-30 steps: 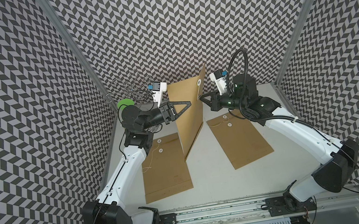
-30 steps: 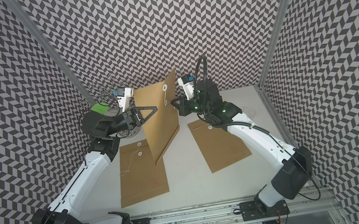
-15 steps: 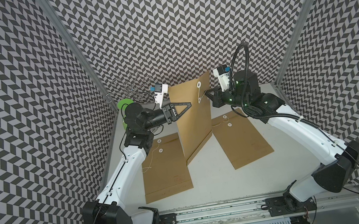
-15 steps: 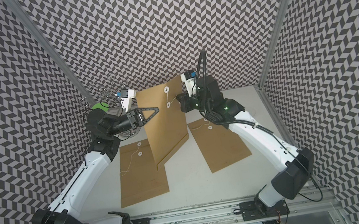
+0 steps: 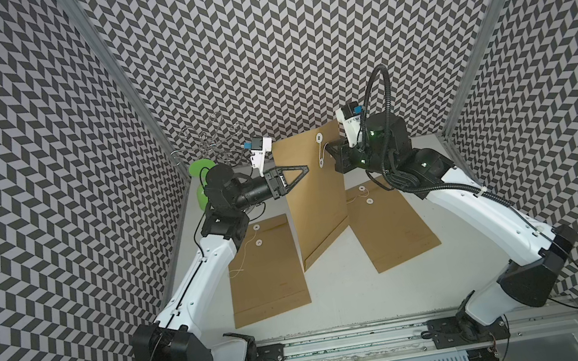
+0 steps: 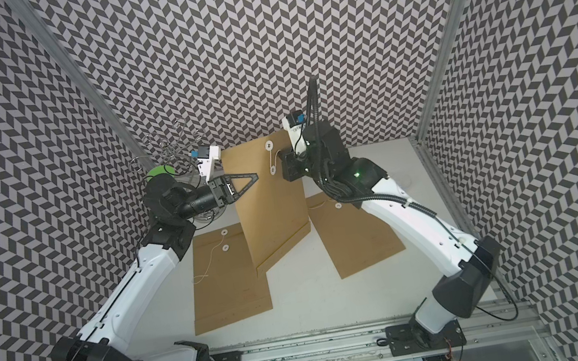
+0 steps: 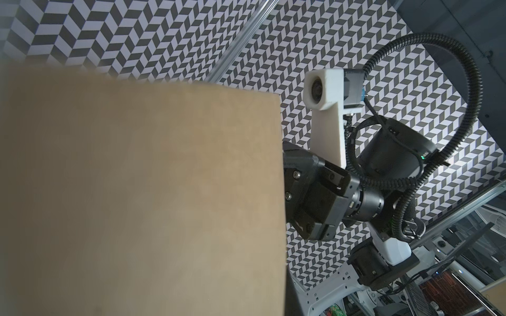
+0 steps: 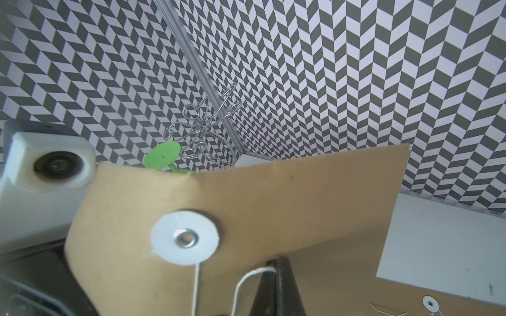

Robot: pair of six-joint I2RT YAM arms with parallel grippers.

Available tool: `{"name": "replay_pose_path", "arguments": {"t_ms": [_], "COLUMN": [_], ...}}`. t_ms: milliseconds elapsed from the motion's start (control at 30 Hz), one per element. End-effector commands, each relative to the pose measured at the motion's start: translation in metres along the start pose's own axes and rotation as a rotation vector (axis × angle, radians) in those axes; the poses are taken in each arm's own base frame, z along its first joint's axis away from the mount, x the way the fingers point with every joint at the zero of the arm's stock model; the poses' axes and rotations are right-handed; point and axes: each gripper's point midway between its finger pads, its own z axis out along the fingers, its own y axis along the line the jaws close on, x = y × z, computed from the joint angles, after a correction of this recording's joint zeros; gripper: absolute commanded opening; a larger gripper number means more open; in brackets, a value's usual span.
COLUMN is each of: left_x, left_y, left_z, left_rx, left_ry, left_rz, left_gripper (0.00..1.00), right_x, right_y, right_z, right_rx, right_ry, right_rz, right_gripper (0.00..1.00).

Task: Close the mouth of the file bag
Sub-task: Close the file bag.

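Observation:
A brown file bag [image 5: 316, 200] [image 6: 271, 200] is held upright between my arms, its lower corner off the table. My left gripper [image 5: 305, 166] [image 6: 256, 174] is shut on its upper left edge. In the left wrist view the bag's plain side [image 7: 137, 191] hides my own jaws. The flap carries a white disc [image 8: 185, 237] [image 5: 319, 138], and a second disc [image 5: 321, 163] sits below it. My right gripper [image 8: 276, 264] [image 5: 330, 146] is shut on the white string [image 8: 243, 281] that loops from the discs.
Two more brown file bags lie flat on the table, one to the left [image 5: 264, 268] and one to the right [image 5: 390, 224]. A wire rack [image 5: 210, 139] and a green object [image 5: 199, 168] stand in the back left corner. Patterned walls close in on three sides.
The upright bag has swung round so its disc side faces the top cameras. My right gripper has moved back and up with the string. The left gripper has kept its hold.

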Motion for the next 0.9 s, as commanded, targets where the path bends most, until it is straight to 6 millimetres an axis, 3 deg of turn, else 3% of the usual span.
{"name": "replay_pose_path", "arguments": {"t_ms": [0, 400, 867], "left_x": [-0.005, -0.008, 0.0], "left_y": [-0.013, 0.018, 0.024], "left_z": [-0.002, -0.003, -0.001], "left_rx": [0.007, -0.124, -0.152], "left_ry": [-0.043, -0.105, -0.088], "left_rz": [0.009, -0.078, -0.081], "left_gripper": [0.0, 0.0, 0.0], "right_x": [-0.001, 0.014, 0.02], "right_y": [0.005, 0.008, 0.013], "right_z": [0.005, 0.013, 0.019], "right_rx": [0.021, 0.064, 0.105], "right_ry": [-0.009, 0.039, 0.072], "right_rz": [-0.03, -0.06, -0.119], "right_gripper": [0.0, 0.0, 0.0]}}
